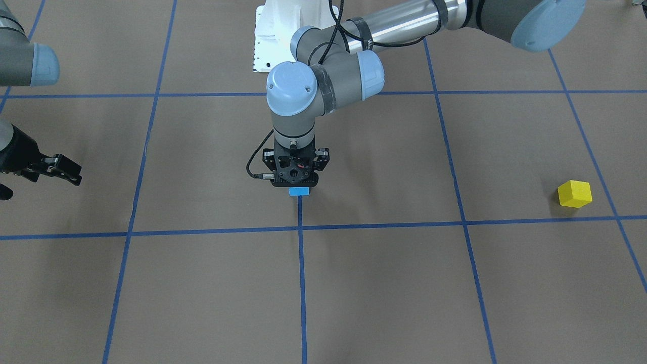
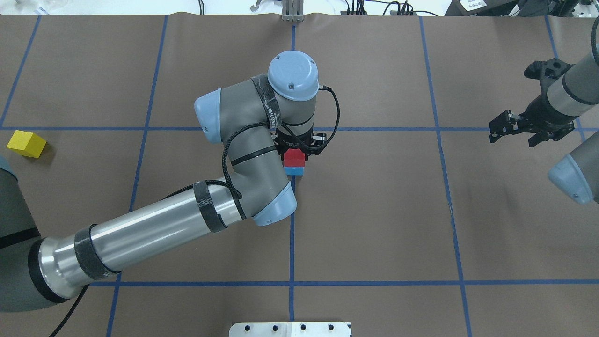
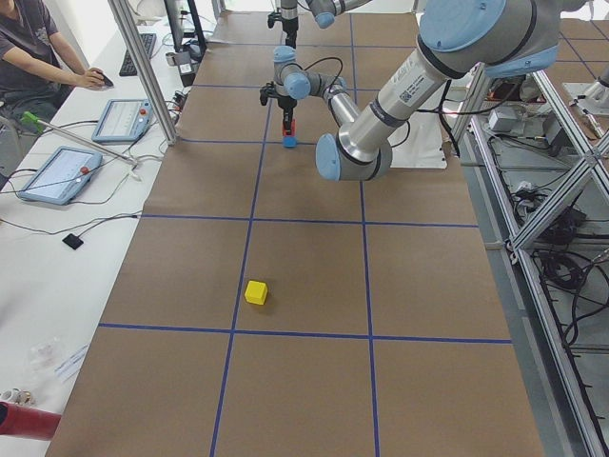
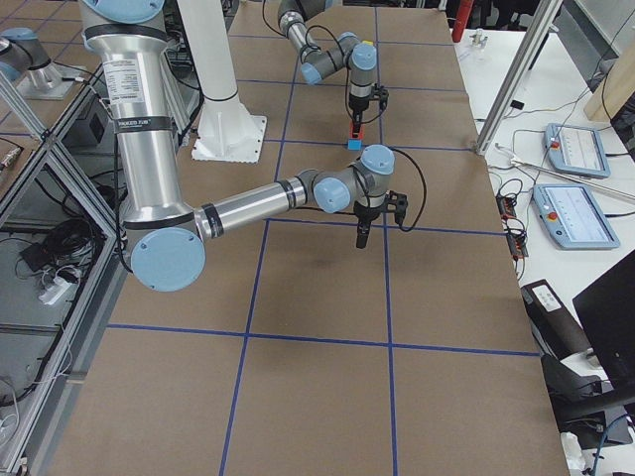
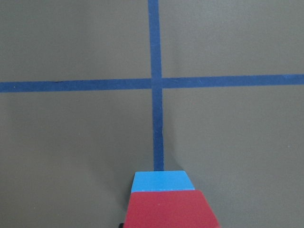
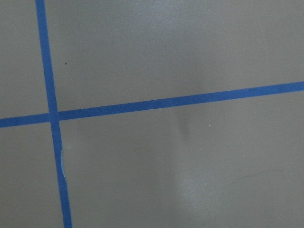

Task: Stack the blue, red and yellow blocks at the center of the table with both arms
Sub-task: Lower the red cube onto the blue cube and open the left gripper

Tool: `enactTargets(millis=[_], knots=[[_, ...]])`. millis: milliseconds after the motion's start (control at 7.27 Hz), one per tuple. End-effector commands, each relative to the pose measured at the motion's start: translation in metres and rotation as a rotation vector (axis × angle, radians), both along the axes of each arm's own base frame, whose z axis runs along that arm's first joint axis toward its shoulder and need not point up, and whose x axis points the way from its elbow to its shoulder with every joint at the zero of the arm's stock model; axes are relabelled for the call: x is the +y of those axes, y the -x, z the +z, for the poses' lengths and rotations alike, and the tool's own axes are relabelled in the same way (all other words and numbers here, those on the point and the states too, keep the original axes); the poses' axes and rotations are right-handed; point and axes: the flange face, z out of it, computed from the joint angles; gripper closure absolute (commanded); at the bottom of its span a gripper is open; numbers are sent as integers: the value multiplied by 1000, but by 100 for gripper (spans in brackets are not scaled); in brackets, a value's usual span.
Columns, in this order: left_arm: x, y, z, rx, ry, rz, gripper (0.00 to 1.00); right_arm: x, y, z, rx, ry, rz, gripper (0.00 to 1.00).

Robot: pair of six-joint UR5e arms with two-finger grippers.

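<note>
A red block sits on a blue block at the table's centre, beside a tape crossing. My left gripper reaches straight down and is shut on the red block; its fingers are mostly hidden under the wrist. The left wrist view shows the red block resting on the blue block. In the front view only the blue block shows below the left gripper. The yellow block lies alone far out on my left side. My right gripper hangs empty and open, off to my right.
Blue tape lines divide the brown table into squares. The robot's white base plate is at the near edge. Tablets and an operator are beyond the table's far edge in the left side view.
</note>
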Motion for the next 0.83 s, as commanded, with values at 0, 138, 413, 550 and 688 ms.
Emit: enactTargets(millis=[0,138,413,550,688], knots=[[0,0,0,-1,-2,-2,100,0,0,0,0,0,0,0],[0,0,1,-1,-2,-2,100,0,0,0,1,0,1,0],[0,0,1,-1,-2,-2,56,0,0,0,0,-1,-1,0],[0,0,1,4,-6,-3,38,0,0,1,2,0,0,0],[-1,0,4,1,-10,-7,31,0,0,1,2,0,0,0]])
